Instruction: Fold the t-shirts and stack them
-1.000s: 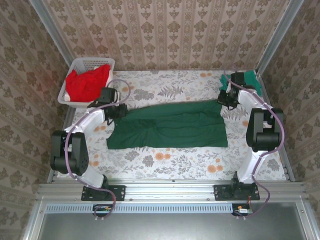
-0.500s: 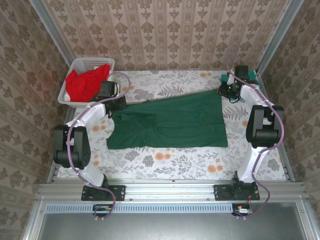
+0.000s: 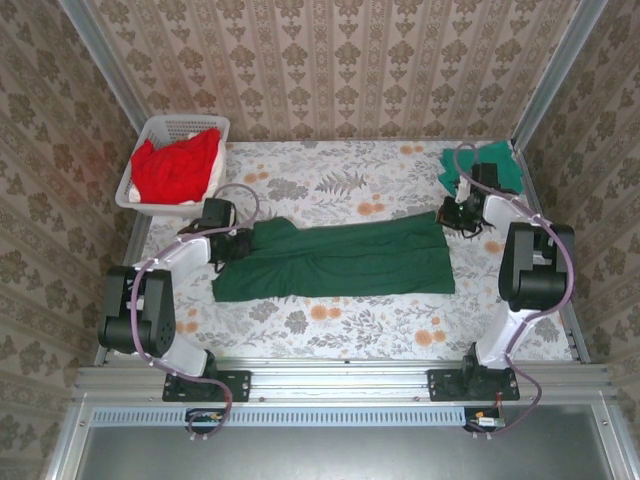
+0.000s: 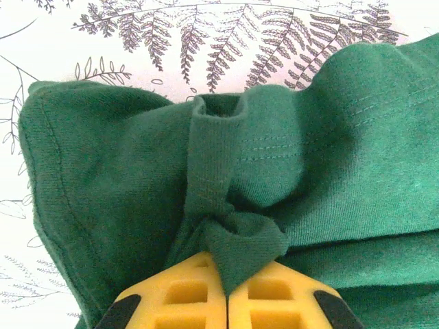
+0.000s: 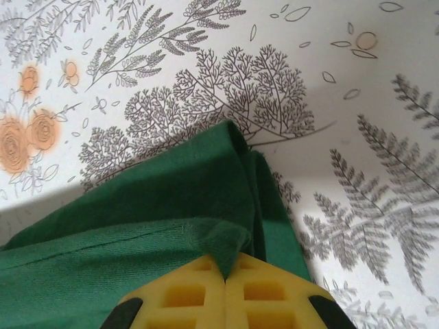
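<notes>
Dark green t-shirt lying as a folded band across the middle of the floral surface, from 9 to 3 o'clock. Left tool clenched on a bunched fold at its 9 o'clock end; right tool clenched on the corner at its 3 o'clock end. Teal t-shirt at 2 o'clock; red t-shirts in the white basket at 10 o'clock.

Both arms reach forward and low, left claw and right claw pinched closed.
</notes>
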`<action>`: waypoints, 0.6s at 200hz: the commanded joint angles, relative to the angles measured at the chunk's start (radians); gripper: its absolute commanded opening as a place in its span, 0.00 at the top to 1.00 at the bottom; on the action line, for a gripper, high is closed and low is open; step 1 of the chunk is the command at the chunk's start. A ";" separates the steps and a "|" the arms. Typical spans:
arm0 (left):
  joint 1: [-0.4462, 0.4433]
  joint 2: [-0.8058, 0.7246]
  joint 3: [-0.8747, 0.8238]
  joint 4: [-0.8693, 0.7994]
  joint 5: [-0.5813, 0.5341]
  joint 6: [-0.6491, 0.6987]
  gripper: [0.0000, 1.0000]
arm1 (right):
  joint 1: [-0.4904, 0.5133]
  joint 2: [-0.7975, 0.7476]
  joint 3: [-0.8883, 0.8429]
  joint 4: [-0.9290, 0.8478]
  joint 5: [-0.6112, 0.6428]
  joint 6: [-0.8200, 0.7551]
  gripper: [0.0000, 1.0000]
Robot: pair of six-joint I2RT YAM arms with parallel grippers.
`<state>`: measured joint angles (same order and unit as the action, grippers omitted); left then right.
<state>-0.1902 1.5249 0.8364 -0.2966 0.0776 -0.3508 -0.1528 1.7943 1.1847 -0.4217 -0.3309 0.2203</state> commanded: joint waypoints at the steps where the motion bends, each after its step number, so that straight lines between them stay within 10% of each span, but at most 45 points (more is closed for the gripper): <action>1: -0.009 -0.024 -0.014 -0.001 -0.029 -0.023 1.00 | -0.010 -0.081 -0.044 0.038 0.003 0.033 0.99; 31: -0.015 -0.022 -0.043 0.002 -0.039 -0.035 1.00 | -0.011 -0.100 -0.121 0.053 0.013 0.061 0.94; 64: -0.015 -0.022 -0.048 -0.001 -0.029 -0.046 0.69 | -0.011 -0.094 -0.151 0.062 0.043 0.087 0.79; 120: -0.007 -0.129 -0.028 -0.078 -0.039 -0.048 0.52 | -0.011 -0.146 -0.136 0.014 0.058 0.091 0.58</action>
<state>-0.2024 1.4712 0.7956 -0.3141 0.0624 -0.3935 -0.1593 1.7042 1.0367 -0.3714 -0.2935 0.3023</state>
